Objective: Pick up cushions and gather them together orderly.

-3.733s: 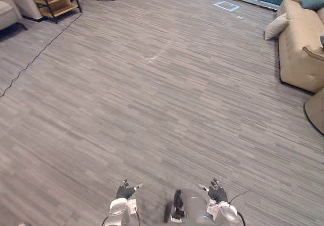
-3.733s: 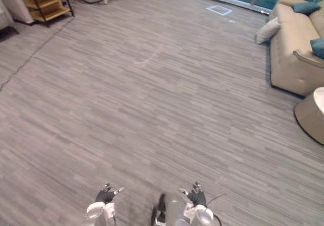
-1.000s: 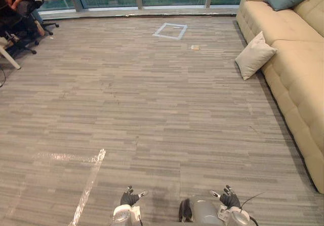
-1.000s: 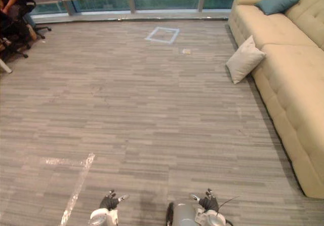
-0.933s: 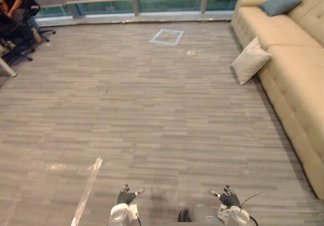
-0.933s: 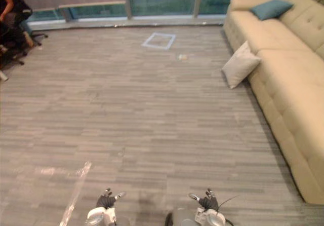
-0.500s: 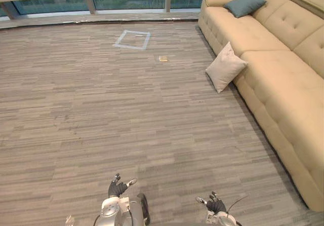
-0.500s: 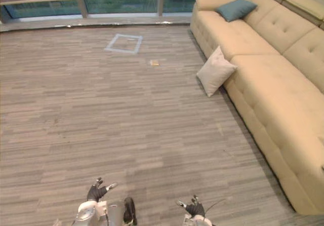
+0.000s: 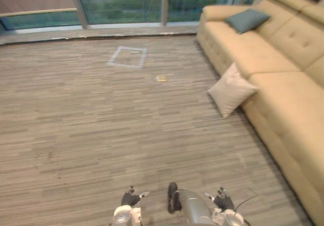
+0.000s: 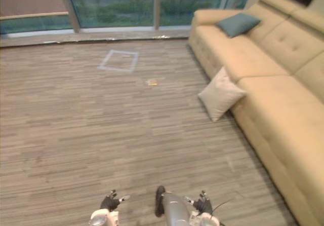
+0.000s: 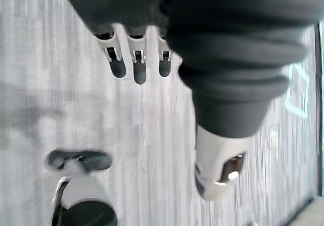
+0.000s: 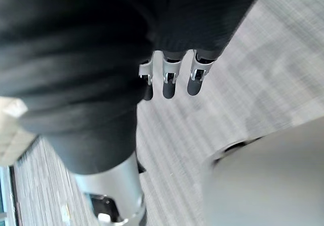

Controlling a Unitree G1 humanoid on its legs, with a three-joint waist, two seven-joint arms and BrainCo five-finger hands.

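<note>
Left eye view / cream cushion [image 9: 232, 90]: stands on one corner on the floor [image 9: 91, 124], leaning against the front of the sofa [image 9: 288, 84]; well ahead of the robot and to its right.
Left eye view / teal cushion [image 9: 247, 20]: lies flat on the sofa seat at the far end, near the armrest; well apart from the cream one.
Left eye view / hands: left hand [image 9: 131, 198] and right hand [image 9: 223, 200] are low at the near edge, both far from either cushion, nothing in them.
Right eye view / floor marks: a taped square [image 10: 118, 61] and a small scrap [image 10: 152, 82] lie between the robot and the windows; not task items.
Right eye view / holder: the sofa is what holds things here; its seat carries the teal cushion, and the nearer seat sections are bare.
Left wrist view / left hand: fingers [image 11: 139, 66] straight and spread, thumb [image 11: 217, 170] held apart, only floor beyond them.
Right wrist view / right hand: fingers [image 12: 169, 81] straight, thumb [image 12: 111, 195] apart, holding nothing.
Handling (judgement): the cushions look light, soft and yielding, not fragile; the fabric should not slip much.
Grasp (judgement): take the cream cushion at its upper free corner or edge, pinching fabric and fill, or press it between both palms by its flat faces.
</note>
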